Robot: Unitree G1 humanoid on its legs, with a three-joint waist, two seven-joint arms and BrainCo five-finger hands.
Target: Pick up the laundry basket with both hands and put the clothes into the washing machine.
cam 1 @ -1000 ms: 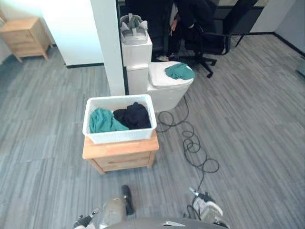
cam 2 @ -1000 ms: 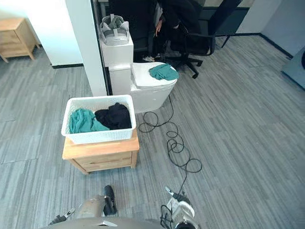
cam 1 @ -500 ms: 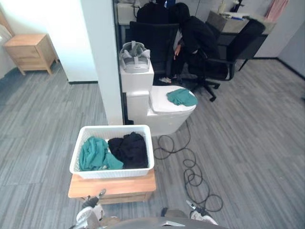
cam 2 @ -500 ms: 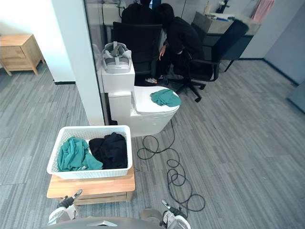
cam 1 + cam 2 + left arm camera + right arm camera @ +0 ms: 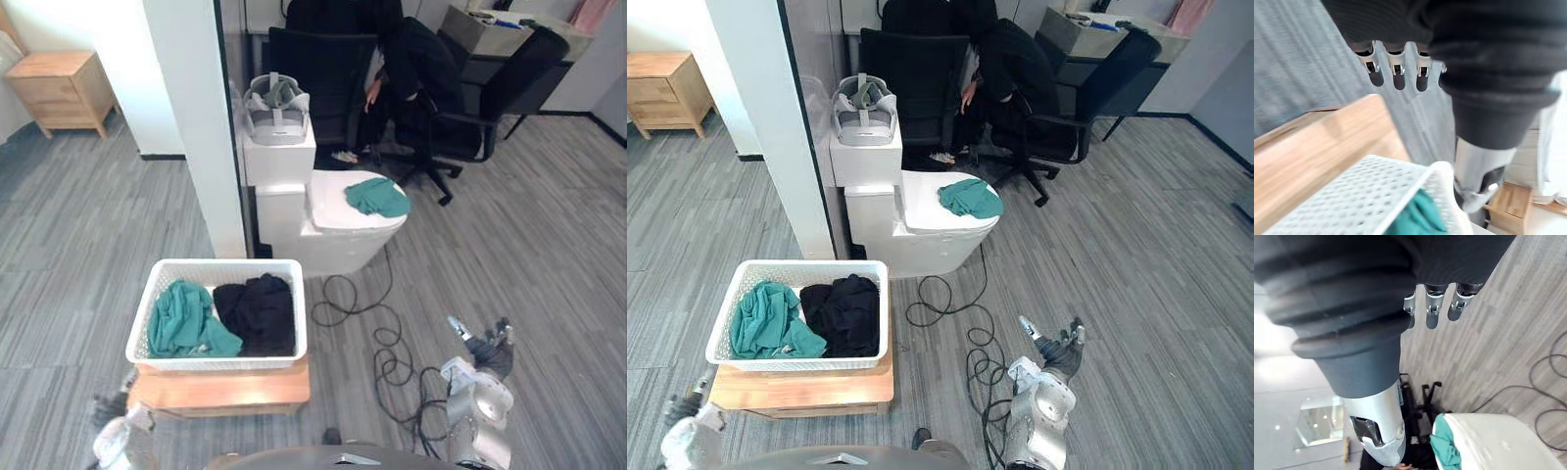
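A white laundry basket sits on a low wooden stand in front of me, holding a teal garment and a black one. Behind it stands the white toilet with a teal cloth lying on its top. My left hand is low at the stand's left corner, fingers straight, holding nothing; its wrist view shows the basket corner close by. My right hand hangs open over the floor, well to the right of the basket.
A white pillar rises behind the basket on the left. A headset rests on a white box beside the toilet. Black office chairs and a seated person are at the back. A wooden cabinet stands far left.
The view has shifted and the basket now lies closer. My hands have spread apart: the left out beside the stand's left corner, the right up and out to the right.
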